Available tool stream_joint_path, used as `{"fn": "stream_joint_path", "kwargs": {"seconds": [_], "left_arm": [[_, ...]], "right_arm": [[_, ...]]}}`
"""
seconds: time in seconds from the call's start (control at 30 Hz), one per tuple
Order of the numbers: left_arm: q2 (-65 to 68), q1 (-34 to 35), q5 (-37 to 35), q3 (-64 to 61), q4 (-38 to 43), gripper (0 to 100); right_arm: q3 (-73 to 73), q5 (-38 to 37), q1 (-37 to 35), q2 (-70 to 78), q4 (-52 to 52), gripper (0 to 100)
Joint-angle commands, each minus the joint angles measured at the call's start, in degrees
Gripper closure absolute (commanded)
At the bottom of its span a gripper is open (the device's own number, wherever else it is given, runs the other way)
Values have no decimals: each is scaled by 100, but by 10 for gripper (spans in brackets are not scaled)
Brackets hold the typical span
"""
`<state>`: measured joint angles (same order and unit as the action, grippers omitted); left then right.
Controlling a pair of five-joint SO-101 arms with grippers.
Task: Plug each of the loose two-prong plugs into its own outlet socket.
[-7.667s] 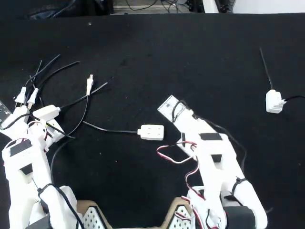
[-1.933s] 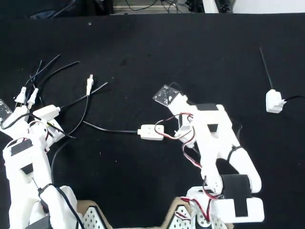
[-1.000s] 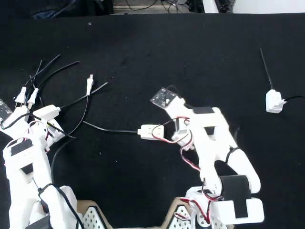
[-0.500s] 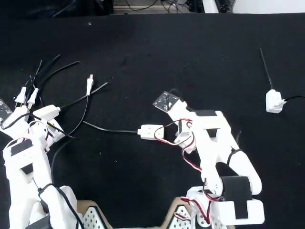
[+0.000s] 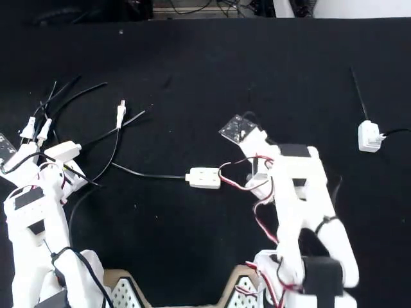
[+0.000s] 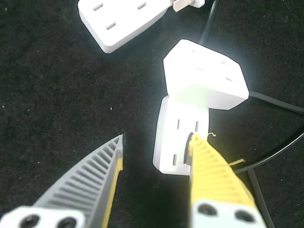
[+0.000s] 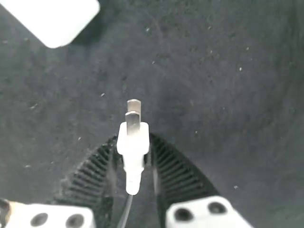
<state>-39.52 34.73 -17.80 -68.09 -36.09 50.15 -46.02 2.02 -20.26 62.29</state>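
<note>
1. Pinched tight in the right gripper [image 7: 133, 142]: a white two-prong plug [image 7: 133, 129], prongs pointing out over the black table [image 7: 228, 71].
2. Spread wide just over a white outlet socket [image 6: 176, 118]: the left gripper [image 6: 156, 140].
3. Near the table's middle: a socket block [image 5: 203, 178] on a cord. Far left: loose plugs [image 5: 121, 110].

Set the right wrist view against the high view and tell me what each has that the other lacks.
Right wrist view: a two-prong plug clamped in the right gripper, prongs pointing outward. High view: three loose plugs on cords at the left, a white adapter at far right. Both: the black table and, probably, the white outlet block.
</note>
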Motion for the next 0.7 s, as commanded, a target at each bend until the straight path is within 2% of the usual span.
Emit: {"fn": "stream_joint_path", "kwargs": {"seconds": [0.0, 0.13, 0.23, 0.37, 0.53, 0.67], "left_arm": [[-105, -84, -44, 40, 79, 784], [-105, -444, -18, 31, 79, 784], [-105, -857, 0, 13, 35, 784], [-123, -1015, 360, 119, -237, 784], [-299, -980, 404, 277, -519, 784], [-1187, -1147, 413, -4, -703, 784]], "right_arm": [[-277, 220, -642, -681, 220, 987], [-321, 1160, -1600, -1244, 220, 987], [-321, 1442, -2198, -1974, 193, 987], [-92, 1916, -2884, -2870, 26, 987], [1226, 2462, -3490, -3037, -1811, 987], [2273, 2769, -3912, -3073, -3244, 987]]}}
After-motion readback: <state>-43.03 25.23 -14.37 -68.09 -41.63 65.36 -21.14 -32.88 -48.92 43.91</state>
